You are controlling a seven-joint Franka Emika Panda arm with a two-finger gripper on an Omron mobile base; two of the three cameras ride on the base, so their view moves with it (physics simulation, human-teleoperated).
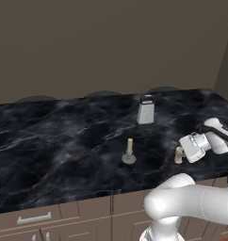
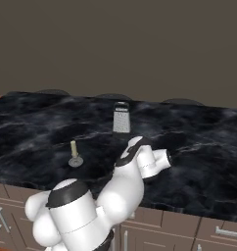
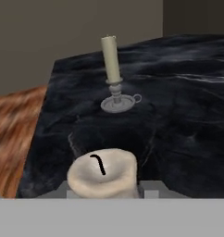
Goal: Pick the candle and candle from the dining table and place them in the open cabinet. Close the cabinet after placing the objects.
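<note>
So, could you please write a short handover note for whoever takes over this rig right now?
Gripper: shut on the stub candle, low over the dining table near its front edge; whether it has left the table I cannot tell.
Stick candle: upright on its grey dish base, on the table, apart from the gripper. Box grater stands farther back.
Done: stub candle gripped.
Left: carry it to the cabinet, fetch the stick candle, place both, close the cabinet.

A short cream candle stub [image 3: 103, 178] with a curled black wick sits right at the jaws. Beyond it, well apart, a slim candle [image 3: 115, 78] stands upright in its grey dish on the black marble bench [image 3: 188, 115].
</note>
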